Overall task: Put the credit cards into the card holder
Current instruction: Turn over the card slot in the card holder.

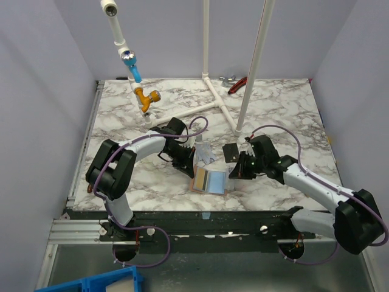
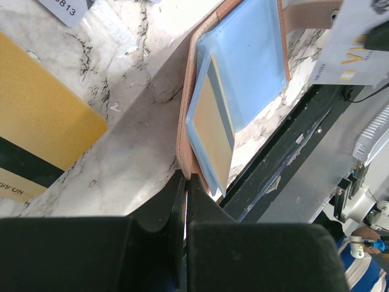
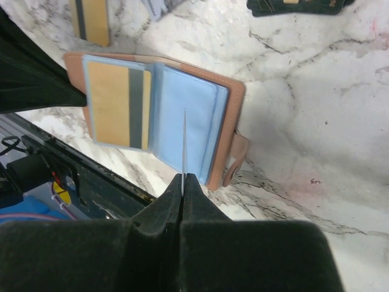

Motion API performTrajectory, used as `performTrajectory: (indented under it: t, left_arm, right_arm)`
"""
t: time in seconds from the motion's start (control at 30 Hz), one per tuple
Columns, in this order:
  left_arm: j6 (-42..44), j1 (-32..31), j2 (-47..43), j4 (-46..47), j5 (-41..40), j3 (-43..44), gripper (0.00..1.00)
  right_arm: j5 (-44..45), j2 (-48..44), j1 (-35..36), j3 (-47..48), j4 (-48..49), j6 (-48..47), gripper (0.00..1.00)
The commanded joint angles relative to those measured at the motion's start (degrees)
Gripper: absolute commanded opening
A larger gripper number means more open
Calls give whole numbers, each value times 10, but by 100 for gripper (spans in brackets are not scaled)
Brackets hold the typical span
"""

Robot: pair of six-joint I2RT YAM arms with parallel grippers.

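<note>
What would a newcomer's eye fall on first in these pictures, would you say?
The open card holder lies near the table's front edge, a gold striped card already in its blue sleeve. The right fingers pinch a thin card edge-on above it, while the left fingers are shut on its tan edge.

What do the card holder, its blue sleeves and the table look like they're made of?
Card holder: matte tan leather or imitation, with a soft, bent tab. Sleeves: light-blue flexible plastic, faintly shiny; a gold card shows through one. Table: smooth, marble-veined, possibly laminate or stone.
</note>
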Motion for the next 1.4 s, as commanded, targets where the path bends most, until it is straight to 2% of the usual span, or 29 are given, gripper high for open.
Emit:
performTrajectory:
  t: [0.0, 0.17, 0.43, 0.87, 1.37]
  left_arm:
    - [10, -4, -21, 1, -13, 2, 0]
    - [11, -4, -16, -1, -21, 3, 0]
    - [13, -5, -13, -4, -29, 5, 0]
    - [14, -8, -13, -8, -29, 11, 0]
    - [15, -10, -17, -8, -30, 11, 0]
  right_arm:
    - [-30, 32, 3, -31, 24, 4, 1]
    - [-86, 62, 3, -58, 78, 1, 1]
    - [-112, 67, 3, -81, 106, 1, 1]
    - [-112, 46, 3, -90, 97, 1, 1]
    - [-129, 73, 3, -91, 118, -3, 1]
